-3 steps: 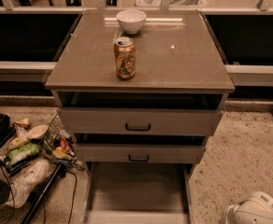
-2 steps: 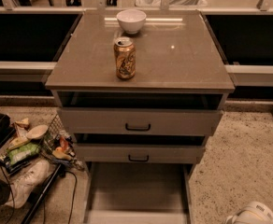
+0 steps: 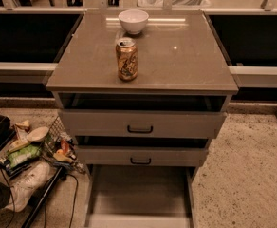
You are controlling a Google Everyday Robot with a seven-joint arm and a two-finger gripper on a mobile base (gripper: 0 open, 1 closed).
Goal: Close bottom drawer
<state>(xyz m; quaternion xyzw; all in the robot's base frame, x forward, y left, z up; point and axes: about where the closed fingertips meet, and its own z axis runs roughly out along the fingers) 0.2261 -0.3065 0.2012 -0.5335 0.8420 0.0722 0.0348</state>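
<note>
- The grey cabinet stands in the middle of the view, and every place below is given from it.
- The bottom drawer is at the cabinet's foot, pulled far out toward the camera. Its bare inner floor shows, and its front panel lies at the lower edge of the view. It has not shifted since the earlier frames.
- The gripper is out of view, so I cannot tell how its fingers stand. The white rounded part seen a moment ago low and to the right of the cabinet, sinking toward the edge, has now left the frame.
- The middle drawer and the top drawer each sit slightly forward, with a dark gap above the front panel, as before.
- On the cabinet's top, a drink can stands upright near the front left, and a white bowl sits behind it at the back edge. Neither has moved.
- On the floor left of the cabinet lie a wire basket of clutter and a white shoe.
</note>
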